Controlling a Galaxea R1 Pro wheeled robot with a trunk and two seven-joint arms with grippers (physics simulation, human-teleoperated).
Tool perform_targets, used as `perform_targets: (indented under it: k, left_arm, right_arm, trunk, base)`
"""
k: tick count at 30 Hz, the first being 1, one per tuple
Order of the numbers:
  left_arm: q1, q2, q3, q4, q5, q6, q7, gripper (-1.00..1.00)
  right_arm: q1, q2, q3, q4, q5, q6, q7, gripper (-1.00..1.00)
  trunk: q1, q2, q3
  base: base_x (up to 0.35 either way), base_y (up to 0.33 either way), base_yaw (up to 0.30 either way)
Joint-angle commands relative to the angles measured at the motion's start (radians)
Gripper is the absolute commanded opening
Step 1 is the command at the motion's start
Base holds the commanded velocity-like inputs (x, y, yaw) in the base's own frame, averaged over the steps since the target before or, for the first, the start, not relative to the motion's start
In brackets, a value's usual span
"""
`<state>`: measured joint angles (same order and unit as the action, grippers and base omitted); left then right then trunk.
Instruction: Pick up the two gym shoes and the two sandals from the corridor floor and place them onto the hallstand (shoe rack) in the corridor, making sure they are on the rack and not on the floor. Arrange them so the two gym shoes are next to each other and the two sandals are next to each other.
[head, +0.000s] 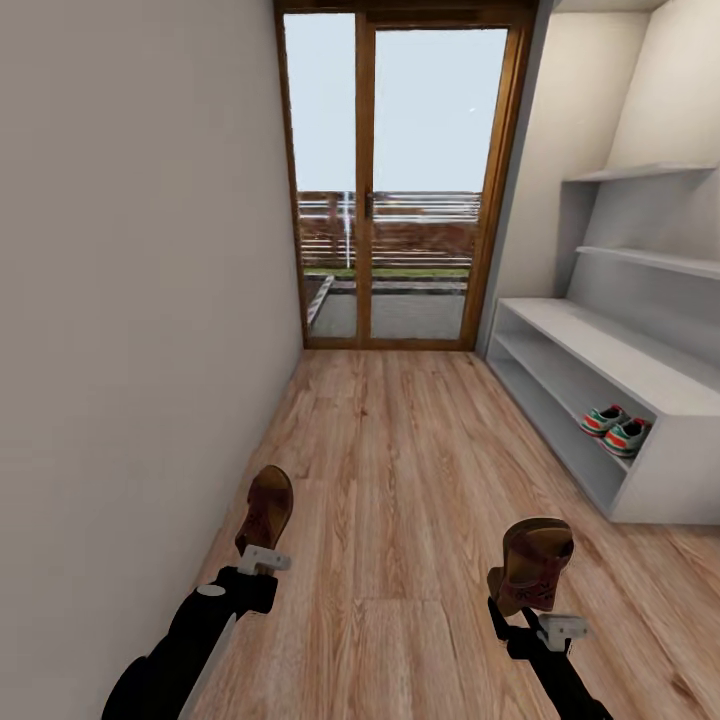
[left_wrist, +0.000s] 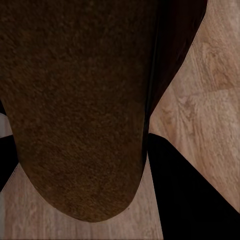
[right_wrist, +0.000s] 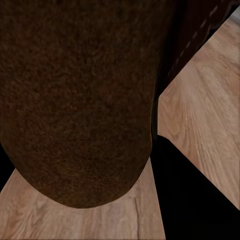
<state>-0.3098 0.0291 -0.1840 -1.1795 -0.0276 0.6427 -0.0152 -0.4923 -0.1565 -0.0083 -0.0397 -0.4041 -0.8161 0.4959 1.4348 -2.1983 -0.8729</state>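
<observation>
The left gripper (head: 262, 556) clamps one brown leather sandal (head: 266, 510) upright above the wood-plank floor (head: 400, 470); the right gripper (head: 540, 615) clamps the other brown sandal (head: 533, 562). White, red and green sneakers (head: 616, 427) sit on the pale grey shoe rack's (head: 600, 350) lower shelf, far right.

The corridor is viewed from head height, forward and downward along the corridor floor (head: 400, 470) toward a glazed door (head: 400, 180); a blank wall (head: 130, 300) is seen at the left and the hallstand (head: 610, 370) at the right, some way ahead. Each wrist view is taken very close along its gripper, downward, across a brown sandal sole (left_wrist: 75, 100) (right_wrist: 75, 100) onto the planks. The wood planking and the two sandals (head: 266, 510) (head: 533, 565) are shared between all views.
</observation>
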Motion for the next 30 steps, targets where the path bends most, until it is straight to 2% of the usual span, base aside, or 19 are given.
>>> perform_targets:
  k: [1, 30]
  left_arm:
    - [0.0, 0.0, 0.0, 0.0, -0.003, 0.0, -0.002, -1.0]
    - [0.0, 0.0, 0.0, 0.0, -0.003, 0.0, -0.002, -1.0]
  right_arm:
    - [0.0, 0.0, -0.001, 0.0, -0.001, 0.0, 0.0, -1.0]
    - [0.0, 0.0, -0.001, 0.0, -0.001, 0.0, 0.0, -1.0]
  trunk:
    - [0.0, 0.0, 0.0]
    - [0.0, 0.0, 0.0]
  base:
    - [0.336, 0.0, 0.0]
    - [0.336, 0.0, 0.0]
